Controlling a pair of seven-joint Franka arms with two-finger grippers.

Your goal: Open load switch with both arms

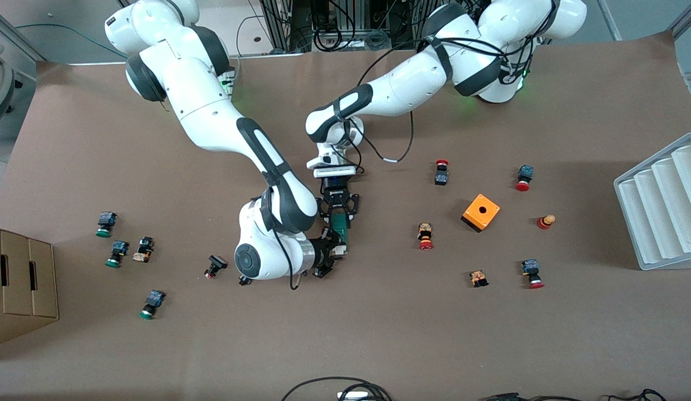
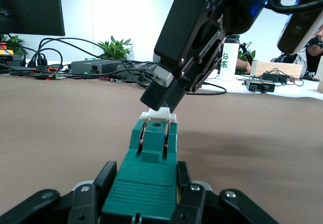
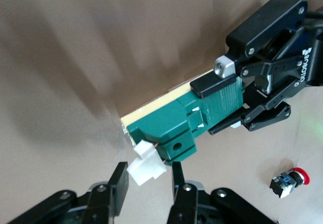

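Over mid-table, the left gripper (image 1: 338, 214) clamps the body of the dark-green load switch (image 1: 340, 227). The right gripper (image 1: 335, 249), at the switch's other end, is part open at its white lever (image 3: 146, 164). An orange box (image 1: 481, 211) and red push-buttons (image 1: 426, 236) sit well apart, none obstructing.
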